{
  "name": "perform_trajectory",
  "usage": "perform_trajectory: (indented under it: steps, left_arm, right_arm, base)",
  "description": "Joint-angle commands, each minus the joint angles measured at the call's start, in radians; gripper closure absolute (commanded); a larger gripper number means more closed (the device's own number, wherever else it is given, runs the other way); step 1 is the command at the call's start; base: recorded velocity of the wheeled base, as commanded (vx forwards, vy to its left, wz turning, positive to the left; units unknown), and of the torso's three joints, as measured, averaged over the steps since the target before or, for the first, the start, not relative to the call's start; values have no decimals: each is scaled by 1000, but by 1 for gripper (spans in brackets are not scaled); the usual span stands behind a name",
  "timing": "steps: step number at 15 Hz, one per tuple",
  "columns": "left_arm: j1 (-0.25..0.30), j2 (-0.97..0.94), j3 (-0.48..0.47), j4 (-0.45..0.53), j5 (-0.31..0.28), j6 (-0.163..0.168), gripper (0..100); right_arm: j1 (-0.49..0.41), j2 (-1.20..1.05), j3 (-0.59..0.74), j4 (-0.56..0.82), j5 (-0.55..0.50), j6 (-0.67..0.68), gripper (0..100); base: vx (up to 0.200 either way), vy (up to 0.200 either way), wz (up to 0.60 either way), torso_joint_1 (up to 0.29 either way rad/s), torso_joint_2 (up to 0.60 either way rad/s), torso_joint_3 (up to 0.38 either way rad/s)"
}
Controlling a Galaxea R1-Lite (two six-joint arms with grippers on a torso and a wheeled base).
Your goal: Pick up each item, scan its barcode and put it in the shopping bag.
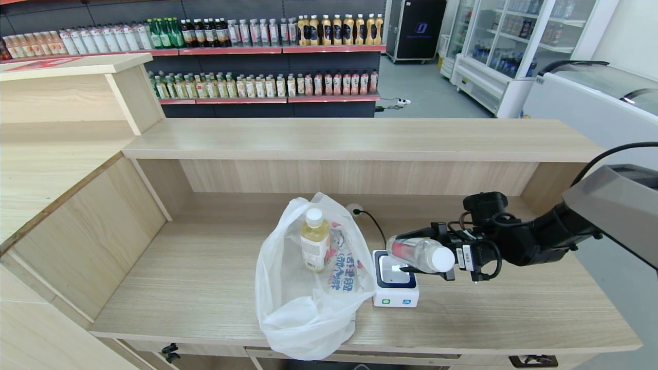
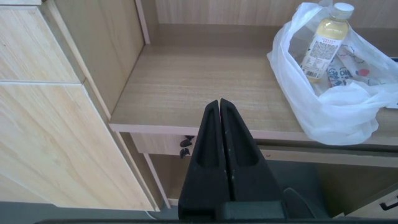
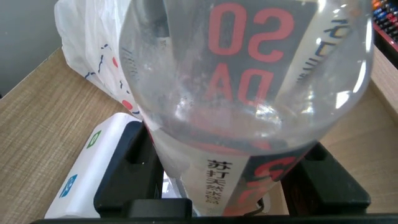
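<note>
The wooden worktop (image 1: 488, 308) runs between a raised back ledge and an open front edge. The white shopping bag (image 1: 303, 313) (image 2: 336, 112) (image 3: 93, 50) sits at the middle of the front edge. Its mouth gapes upward and its lower folds hang a little over that edge. The right gripper (image 1: 403, 253) reaches in from the right end of the worktop, its fingers clamped on either side of a clear bottle (image 1: 426, 254) (image 3: 249, 93). That bottle has a red label and a white cap. It lies on its side in the air just above the scanner (image 1: 395, 295) (image 3: 93, 162), with its cap toward the right.

The scanner is a small white box with a dark top. It stands just right of the bag, near the front edge. A yellow drink bottle (image 1: 314, 241) (image 2: 323, 40) with a white cap stands upright inside the bag.

The left gripper (image 2: 219, 106) hangs in front of the front edge toward its left end, well apart from the bag. Its two black fingers are pressed flat together with nothing between them. A thin black cable (image 1: 375, 226) runs from a round socket (image 1: 354, 209) by the back wall to the scanner
</note>
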Motion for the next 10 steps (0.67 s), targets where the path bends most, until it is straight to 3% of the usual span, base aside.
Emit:
perform_trajectory:
  steps: [1,8,10]
  left_arm:
    - [1,0,0,0,0,0,100]
    - [1,0,0,0,0,0,100]
    - [1,0,0,0,0,0,100]
  right_arm:
    - [-2,-23,25,0,1,-4,100]
    - [-19,-99,109,11,18,-25,100]
    - [-38,-145,137,80,26,-51,100]
  base:
    - [0,0,0,0,0,0]
    - [0,0,0,0,0,0]
    - [0,0,0,0,0,0]
